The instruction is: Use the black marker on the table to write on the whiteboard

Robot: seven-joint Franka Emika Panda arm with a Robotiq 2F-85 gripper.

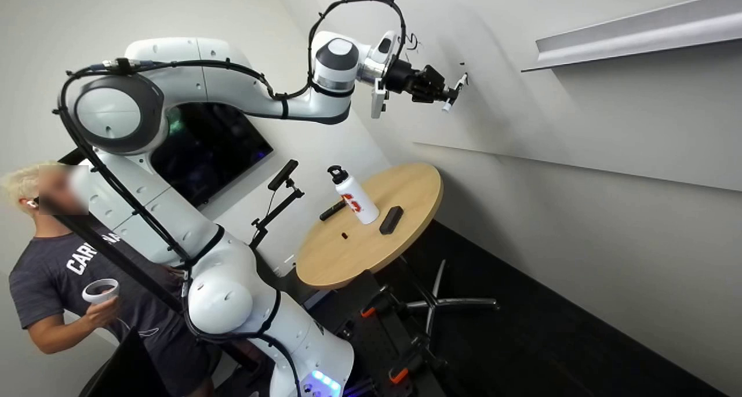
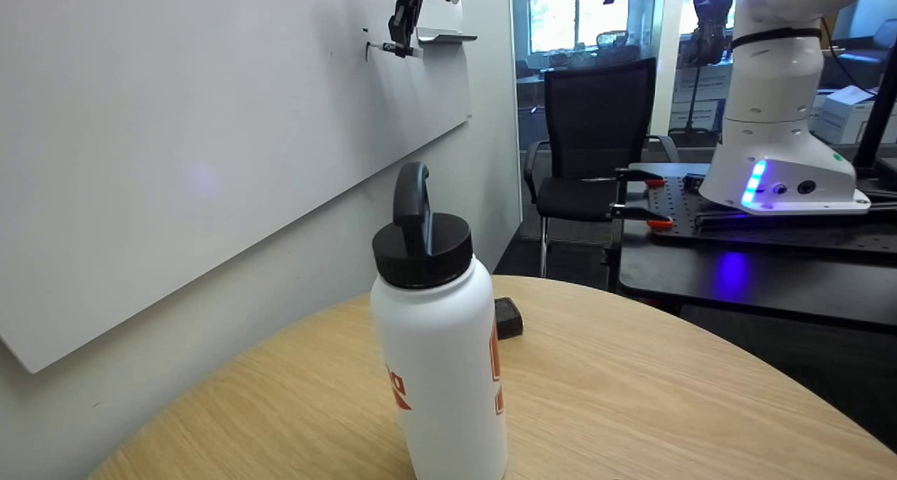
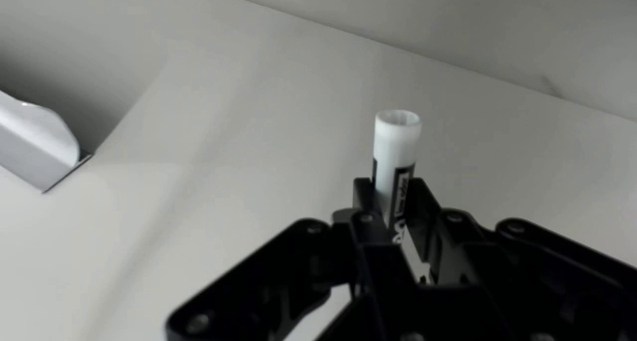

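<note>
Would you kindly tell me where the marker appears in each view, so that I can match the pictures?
In an exterior view: the marker is in the upper part, right of centre, held by the gripper.
In an exterior view: the marker is near the top, left of centre.
In the wrist view: the marker is right of centre, white end up.
Shared landmark: the pale ledge, right of the marker in both exterior views; the wrist view shows the pale ledge at its left edge.

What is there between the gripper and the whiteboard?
In an exterior view, the front part of the marker, held by the gripper, reaches toward the whiteboard; whether it touches is unclear.
</note>
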